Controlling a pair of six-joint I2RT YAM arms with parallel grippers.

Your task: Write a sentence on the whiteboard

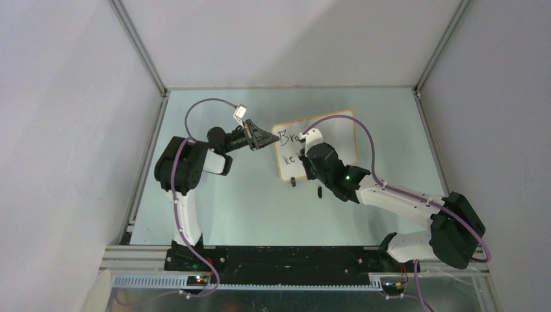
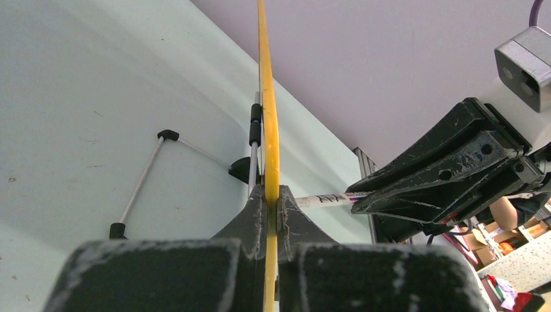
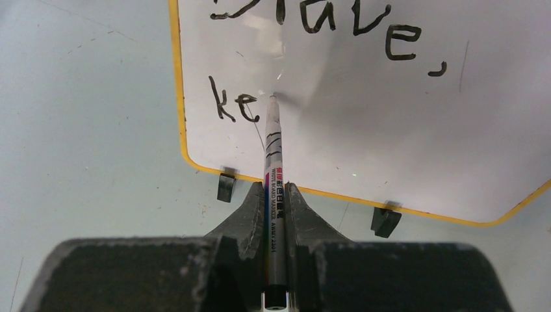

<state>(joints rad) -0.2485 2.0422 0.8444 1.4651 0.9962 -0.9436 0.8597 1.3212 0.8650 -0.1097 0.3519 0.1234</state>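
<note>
**Yellow-orange rim pinched, black ink half laid**

Yellow-orange and thin, the frame of the whiteboard (image 1: 341, 140) sits between the fingers of my left claw (image 2: 266, 201), which is pressed tight onto the board's left edge. I judge that this grip is there to brace it. The board looks light, it rests on small black clip feet (image 3: 226, 187) on the smooth pale surface (image 3: 84, 130), and it would likely slide under a pushing tip.

My right claw (image 3: 274, 195) is clamped on a slim pale marker (image 3: 273, 149) with a printed label. The barrel runs straight out between the fingers, so the tip meets the glossy white face. It touches just right of "ke". The sentence (image 3: 397, 44) so far reads "Brave," above and "ke" below, in uneven black strokes. The board, with its rounded corners, sits toward the far middle of the surface.
</note>
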